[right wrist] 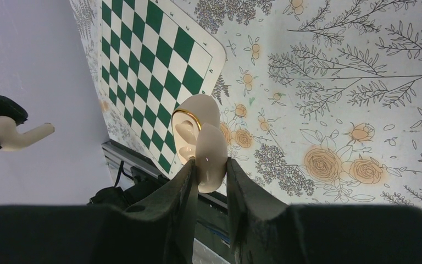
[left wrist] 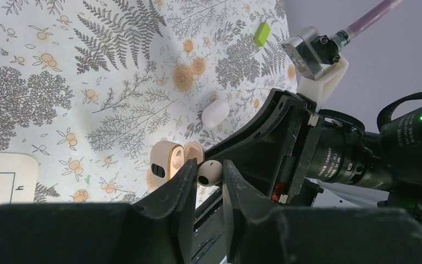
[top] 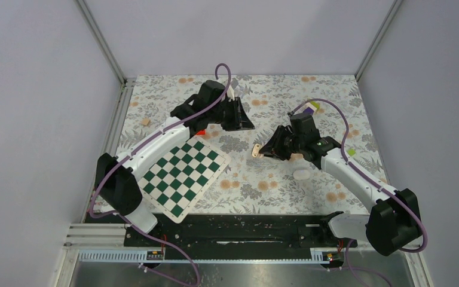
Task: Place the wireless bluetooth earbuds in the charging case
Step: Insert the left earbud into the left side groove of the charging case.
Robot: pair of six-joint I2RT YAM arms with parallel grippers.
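My right gripper (right wrist: 209, 165) is shut on the cream charging case (right wrist: 211, 149), holding it above the flowered mat. The case's lid (right wrist: 198, 113) stands open, with a gold rim and a tan inside. In the top view the case (top: 255, 150) sits at the tips of the right gripper (top: 265, 150), mid-table. My left gripper (left wrist: 209, 165) is shut on one white earbud (left wrist: 209, 174), a dark spot on its face. It hangs behind and above the open case (left wrist: 166, 160) and is not touching it. In the top view the left gripper (top: 246, 124) is up and left of the case.
A small white rounded object (top: 300, 174) (left wrist: 215, 113) lies on the mat near the right arm. A green-and-white chessboard (top: 182, 170) (right wrist: 148, 49) covers the left front. A green block (top: 351, 152) (left wrist: 262, 33) and a purple-yellow piece (top: 311, 107) lie at the right, a tan block (top: 146, 122) at the left.
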